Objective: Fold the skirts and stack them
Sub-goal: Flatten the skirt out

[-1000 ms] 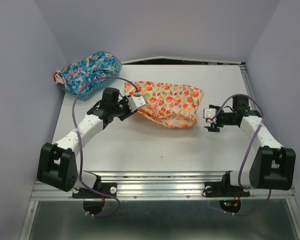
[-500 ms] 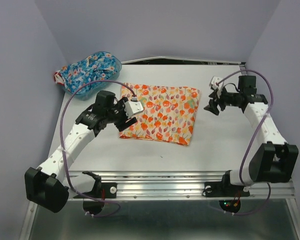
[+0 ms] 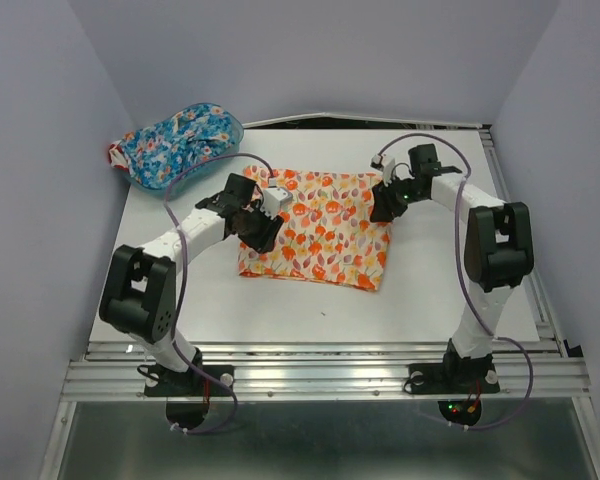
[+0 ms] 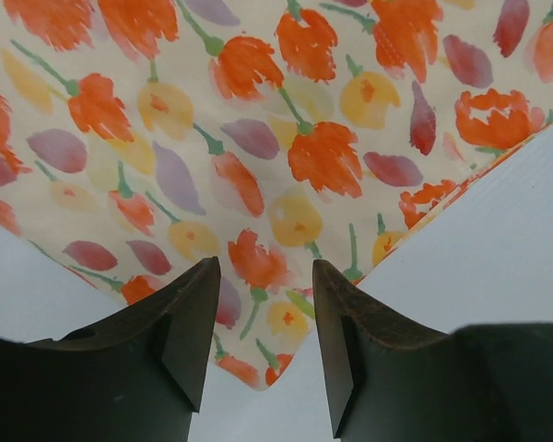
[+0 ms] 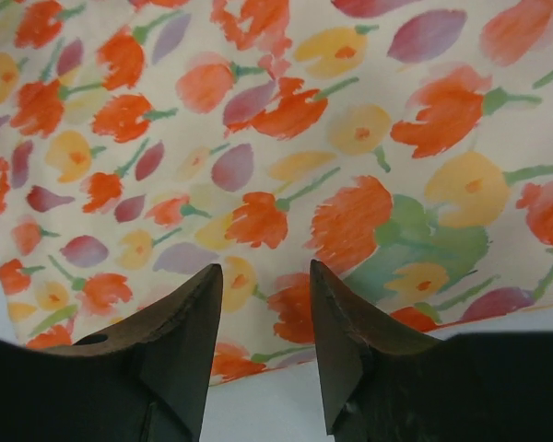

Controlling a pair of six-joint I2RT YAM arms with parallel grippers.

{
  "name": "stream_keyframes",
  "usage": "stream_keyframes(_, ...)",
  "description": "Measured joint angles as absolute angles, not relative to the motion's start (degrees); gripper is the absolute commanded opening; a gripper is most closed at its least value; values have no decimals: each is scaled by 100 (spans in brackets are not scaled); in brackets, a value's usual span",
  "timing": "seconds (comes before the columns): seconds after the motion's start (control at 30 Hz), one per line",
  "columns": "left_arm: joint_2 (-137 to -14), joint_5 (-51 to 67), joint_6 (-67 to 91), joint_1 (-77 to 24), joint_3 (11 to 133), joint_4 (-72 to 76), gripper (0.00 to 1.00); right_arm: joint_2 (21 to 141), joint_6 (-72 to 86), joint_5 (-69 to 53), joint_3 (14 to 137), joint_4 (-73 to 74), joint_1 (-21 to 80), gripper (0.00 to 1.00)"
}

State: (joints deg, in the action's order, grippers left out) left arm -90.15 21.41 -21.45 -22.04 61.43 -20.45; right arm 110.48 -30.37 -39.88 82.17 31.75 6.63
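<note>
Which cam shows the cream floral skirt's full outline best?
Top external: the whole cream skirt shows, spread flat, with almost its full outline in frame. Left wrist catches only one corner of it; right wrist only a close patch along one edge.

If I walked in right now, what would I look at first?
Probably the cream-yellow skirt with orange-red flowers, spread flat in the middle of the table. The left gripper and right gripper hover open over its left part and its right edge. The bright blue flowery skirt sits bunched in the blue basket at the table's far left corner.
</note>
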Motion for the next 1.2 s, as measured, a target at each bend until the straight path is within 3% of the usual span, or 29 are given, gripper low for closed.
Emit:
stream_keyframes(0.3, -9876, 1857, -1857, -2045, 6267, -2071, 54, 11646, -2978, -2991, 8154, 3092, 703, 38)
stream_keyframes(0.5, -10656, 1382, -2075, -1619, 6973, -2029, 57, 10853, -3221, -2600, 7094, 3050, 1175, 38)
stream_keyframes(0.67, -11225, 1138, -2217, -1461, 7811, -2147, 64, 10219, -3540, -3262, 6390, 4215, 2526, 48)
stream_keyframes(0.77, -11360, 1175, -2248, -1492, 8348, -2248, 66, 10119, -3553, -4086, 6445, 5057, 3146, 48)
stream_keyframes(0.97, -10910, 1332, -2388, -1514, 8580, -2303, 68, 9966, -3175, -4565, 7721, 5581, 2462, 49)
stream_keyframes(1.2, -10134, 1588, -2462, -1518, 7933, -2357, 68, 10243, -2969, -3778, 8145, 4781, 2108, 48)
